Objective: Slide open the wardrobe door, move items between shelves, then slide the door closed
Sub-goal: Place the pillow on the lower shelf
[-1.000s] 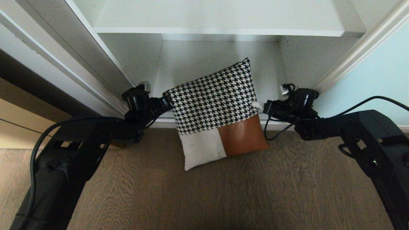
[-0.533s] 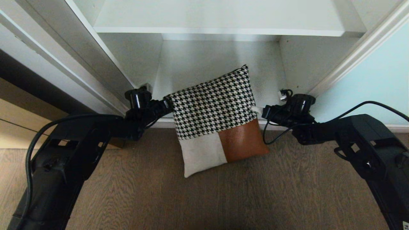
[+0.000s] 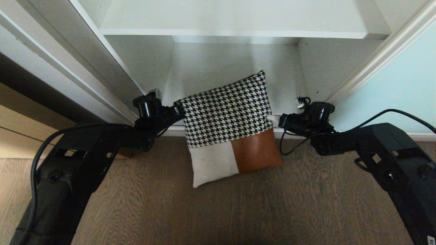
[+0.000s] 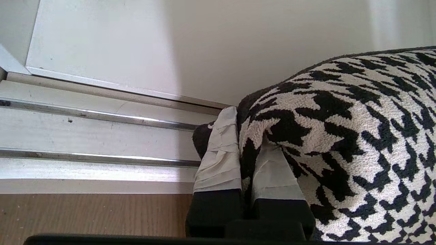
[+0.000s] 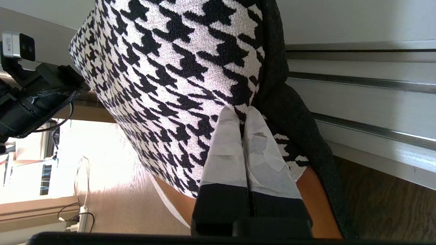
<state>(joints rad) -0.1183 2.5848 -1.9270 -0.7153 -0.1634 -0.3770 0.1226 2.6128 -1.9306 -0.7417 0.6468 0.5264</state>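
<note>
Lowered since — one cushion (image 3: 231,129), two grippers.

We seem to be in a home, likely a bedroom or dressing corner. We look down into a built-in white wardrobe (image 3: 235,64) with plain shelves (image 3: 235,32) and metal sliding tracks (image 4: 95,115) along its sill. A brown wood-grain floor (image 3: 238,211) runs up to it, and a pale aqua wall (image 3: 402,85) stands at the right. A houndstooth cushion (image 3: 228,115) adds a domestic touch
</note>
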